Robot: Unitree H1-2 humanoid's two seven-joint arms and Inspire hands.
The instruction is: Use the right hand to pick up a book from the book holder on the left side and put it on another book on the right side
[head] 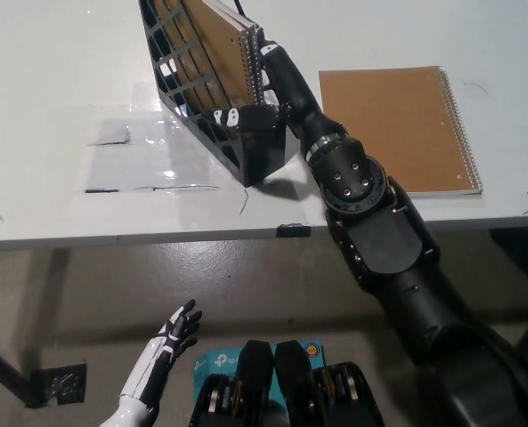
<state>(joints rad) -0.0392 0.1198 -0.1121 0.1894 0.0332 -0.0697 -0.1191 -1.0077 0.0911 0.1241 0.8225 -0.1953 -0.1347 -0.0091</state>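
You are reaching your black right hand (265,67) up to the book holder (212,98), which is sitting toward eleven o'clock on the white counter (59,89). The brown book (226,49) is leaning in the holder, with its wire spine facing your hand. Its long side is running from twelve o'clock down toward five o'clock, tilted like the holder. Your hand is lying right along that spine side, so the book is sitting just to the nine o'clock side of it. One finger (225,115) is hooking over the holder's low front edge. You cannot tell yet if the hand is really gripping the book. The other book (397,124) is lying flat at three o'clock, well apart. Your white left hand (176,336) is resting open, low at seven o'clock, much farther away.
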